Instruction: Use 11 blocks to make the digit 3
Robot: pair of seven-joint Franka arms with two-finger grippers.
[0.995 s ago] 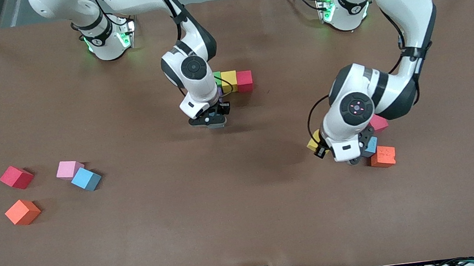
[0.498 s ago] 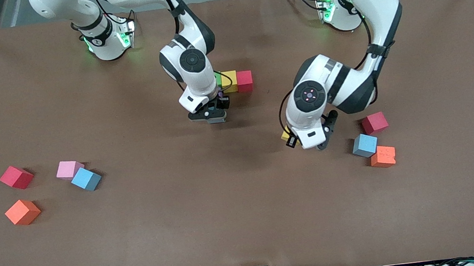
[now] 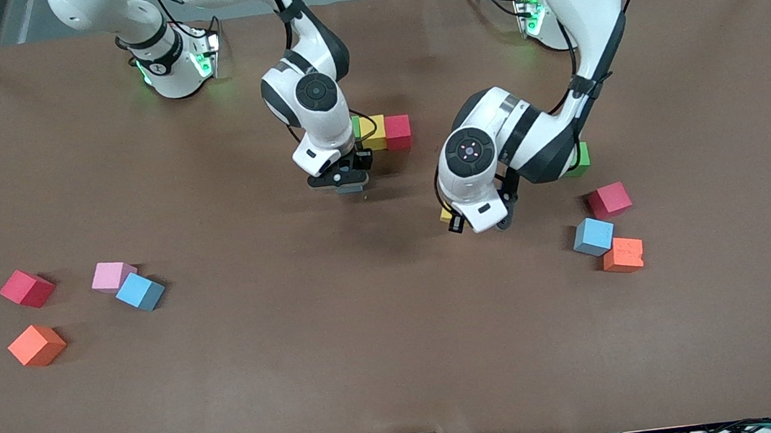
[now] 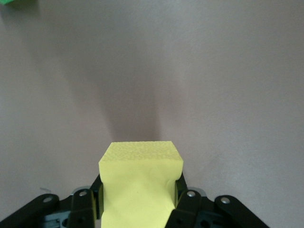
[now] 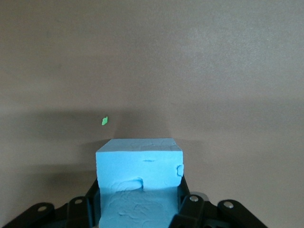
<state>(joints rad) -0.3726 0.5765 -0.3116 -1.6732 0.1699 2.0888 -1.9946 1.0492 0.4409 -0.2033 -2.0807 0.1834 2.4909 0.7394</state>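
Note:
A row of green [image 3: 354, 127], yellow [image 3: 372, 132] and red [image 3: 398, 132] blocks lies mid-table. My right gripper [image 3: 345, 182] is over the table beside the row's green end, shut on a light blue block [image 5: 140, 178]; the fingers [image 5: 190, 204] press its sides. My left gripper [image 3: 482, 221] is over bare table toward the left arm's end, shut on a yellow block [image 4: 140, 183], whose corner shows in the front view [image 3: 446, 215]. The gripper [image 4: 139, 197] squeezes the foam inward.
Loose blocks toward the left arm's end: green [image 3: 579, 159], red [image 3: 609, 200], light blue [image 3: 592, 236], orange [image 3: 623, 254]. Toward the right arm's end: red [image 3: 26, 288], pink [image 3: 112, 275], blue [image 3: 139, 292], orange [image 3: 36, 345]. A green fleck [image 5: 104, 120] lies on the mat.
My left arm has carried the yellow block from the loose blocks at its end toward the middle, uncovering them. My right gripper has shifted slightly toward the row.

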